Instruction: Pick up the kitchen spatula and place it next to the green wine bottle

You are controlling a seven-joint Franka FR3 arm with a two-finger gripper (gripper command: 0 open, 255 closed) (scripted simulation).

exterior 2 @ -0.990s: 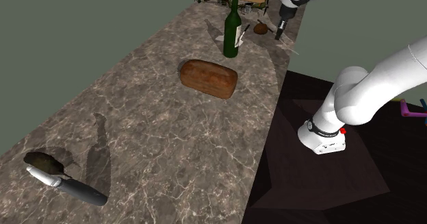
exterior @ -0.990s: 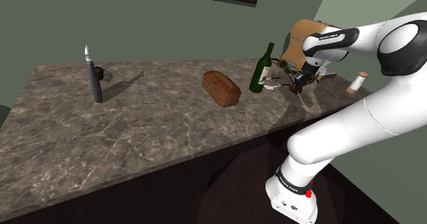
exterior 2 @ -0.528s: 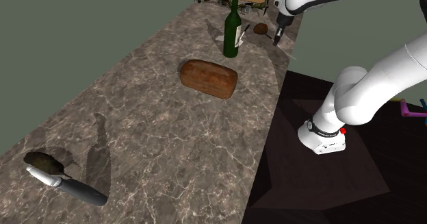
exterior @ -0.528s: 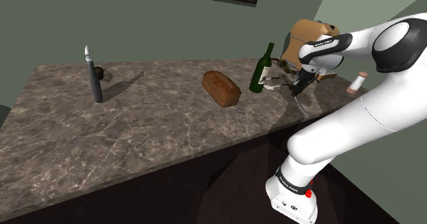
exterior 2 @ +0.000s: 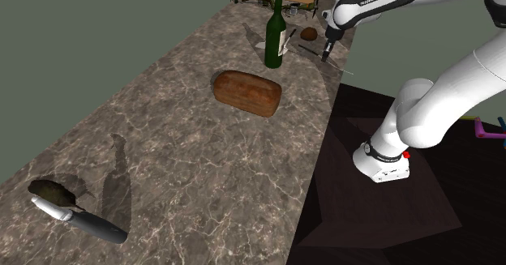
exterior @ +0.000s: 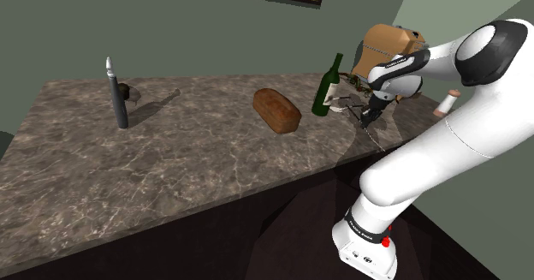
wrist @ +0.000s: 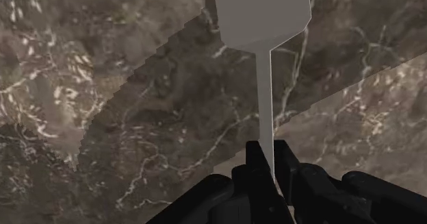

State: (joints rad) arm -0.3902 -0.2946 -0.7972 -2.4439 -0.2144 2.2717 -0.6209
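Observation:
My gripper [wrist: 265,155] is shut on the thin shaft of a grey spatula [wrist: 263,17], whose flat blade points away from the fingers over the marbled countertop [wrist: 102,120]. In the shoulder view the gripper [exterior: 370,116] hangs just above the counter near its front edge, a short way to the right of the green wine bottle [exterior: 325,86]. In the second exterior view the gripper [exterior 2: 326,54] is to the right of the upright bottle [exterior 2: 276,35], with a small gap between them.
A brown bread loaf [exterior: 275,110] lies mid-counter beside the bottle. A small brown object [exterior 2: 309,34] and clutter sit behind the gripper. A tall dark grey utensil [exterior: 117,98] stands far off at the other end. A small shaker [exterior: 445,104] stands behind the arm.
The gripper, holding the spatula, has come lower and shifted toward the counter's front edge, slightly closer to the bottle. Nothing else moved.

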